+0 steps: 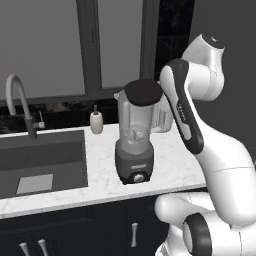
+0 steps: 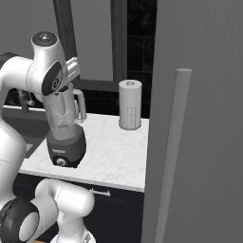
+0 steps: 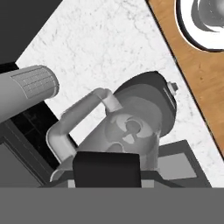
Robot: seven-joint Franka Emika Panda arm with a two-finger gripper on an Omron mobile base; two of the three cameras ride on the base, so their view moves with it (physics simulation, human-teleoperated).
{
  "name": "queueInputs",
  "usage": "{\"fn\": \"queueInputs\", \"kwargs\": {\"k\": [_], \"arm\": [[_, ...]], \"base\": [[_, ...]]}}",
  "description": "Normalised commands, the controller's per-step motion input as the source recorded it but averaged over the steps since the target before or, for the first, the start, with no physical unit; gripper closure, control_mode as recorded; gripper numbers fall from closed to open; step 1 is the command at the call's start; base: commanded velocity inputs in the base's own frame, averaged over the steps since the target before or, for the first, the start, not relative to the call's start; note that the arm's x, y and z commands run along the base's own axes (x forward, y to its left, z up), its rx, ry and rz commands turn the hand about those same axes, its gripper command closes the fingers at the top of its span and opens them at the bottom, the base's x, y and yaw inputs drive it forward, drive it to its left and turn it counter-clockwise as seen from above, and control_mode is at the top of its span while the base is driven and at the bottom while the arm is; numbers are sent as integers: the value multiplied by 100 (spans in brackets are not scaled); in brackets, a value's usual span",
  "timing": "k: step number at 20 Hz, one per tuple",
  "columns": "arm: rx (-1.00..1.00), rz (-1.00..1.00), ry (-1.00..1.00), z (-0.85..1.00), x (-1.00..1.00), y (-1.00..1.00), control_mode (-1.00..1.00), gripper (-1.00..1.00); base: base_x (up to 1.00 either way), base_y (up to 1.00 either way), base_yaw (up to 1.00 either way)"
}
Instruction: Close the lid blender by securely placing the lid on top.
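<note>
The blender (image 1: 134, 150) stands on the marble counter (image 1: 100, 150), a clear jar with a handle on a dark grey base with a front knob. The black lid (image 1: 143, 92) sits tilted at the jar's mouth. In the hand view I look down into the jar (image 3: 131, 127): its blades show, and the lid (image 3: 107, 168) is a dark block at the bottom, over the mouth's near rim. My gripper (image 3: 107, 175) is shut on the lid, its fingertips hidden behind it. In the right base view my hand (image 2: 71, 71) hovers just above the blender (image 2: 66, 142).
A white cylindrical canister (image 2: 130, 104) stands at the back of the counter, right of the blender. A beige soap bottle (image 1: 96, 121) is to its left, then the sink (image 1: 40, 165) and faucet (image 1: 20, 100). A tall grey panel with a bar handle (image 2: 173, 142) bounds the right.
</note>
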Motion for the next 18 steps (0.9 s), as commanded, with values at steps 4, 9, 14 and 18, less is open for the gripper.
{"fn": "queueInputs", "kwargs": {"k": [4, 9, 14, 18], "arm": [[0, -6, 3, 0, 28, 2, -100, 100], [0, -3, 2, 0, 25, 10, -100, 100], [0, -1, 1, 0, 28, 13, -100, 100], [0, 0, 0, 0, 30, 8, -100, 100]], "base": [[0, 0, 0], [0, 0, 0], [0, 0, 0], [0, 0, 0]]}}
